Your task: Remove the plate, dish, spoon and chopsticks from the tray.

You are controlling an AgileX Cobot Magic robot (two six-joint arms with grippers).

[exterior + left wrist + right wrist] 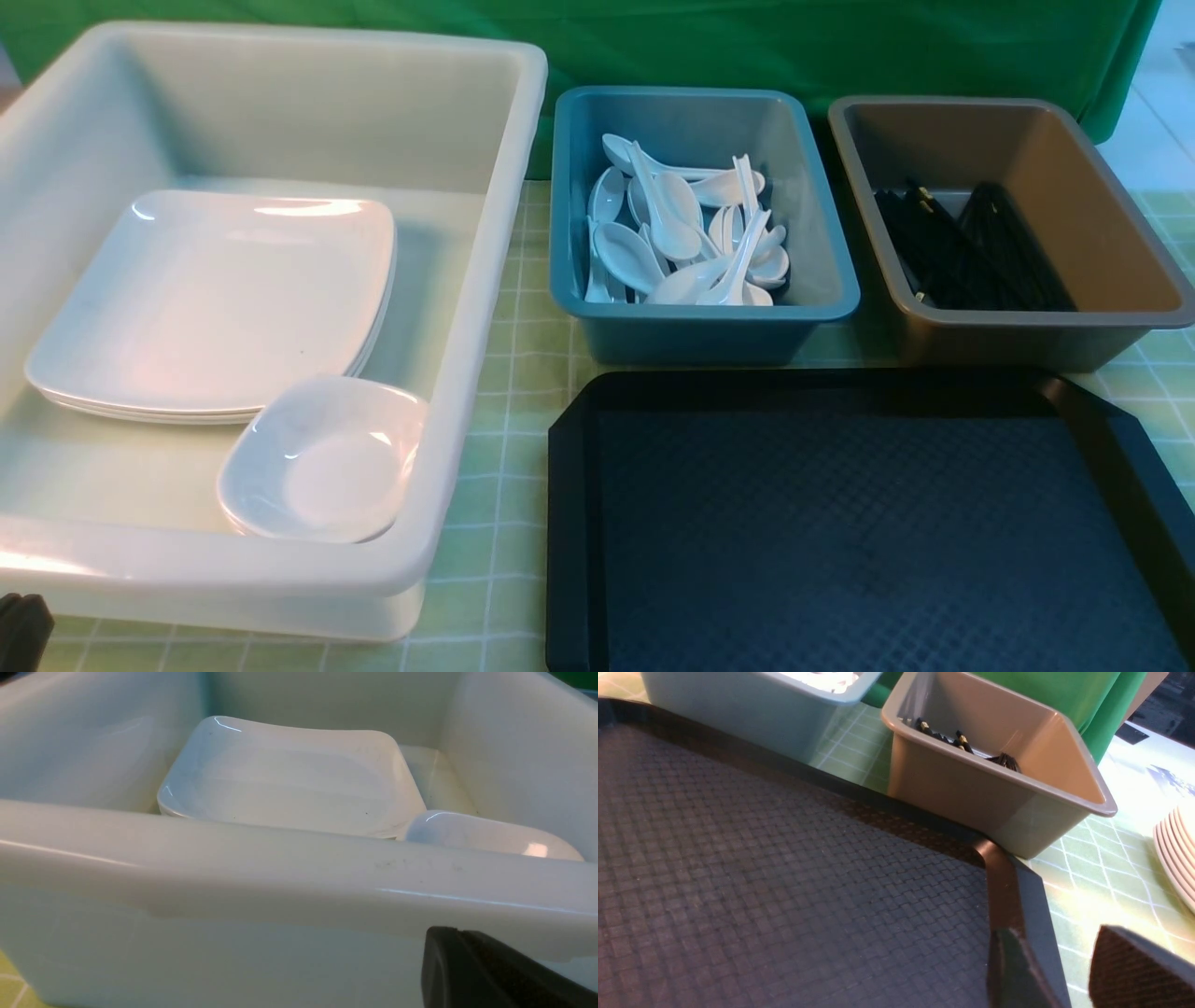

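Note:
The black tray [868,523] lies at the front right with nothing on it. A stack of white square plates [210,299] rests inside the big white tub, and a small dish [322,462] sits at their near corner. Several white spoons [681,233] lie in the blue bin. Black chopsticks [971,247] lie in the grey-brown bin. My left gripper [460,938] is shut on nothing, low outside the tub's near wall, and shows at the bottom left corner [21,630]. My right gripper [1057,956] is open, its fingers raised in the air near the tray's [784,882] right rim.
The white tub [485,280] fills the left half of the table. Behind the tray stand the blue bin [700,331] and the grey-brown bin [1027,336], side by side. A stack of pale plates [1176,854] lies on the checked cloth beyond the tray's right edge.

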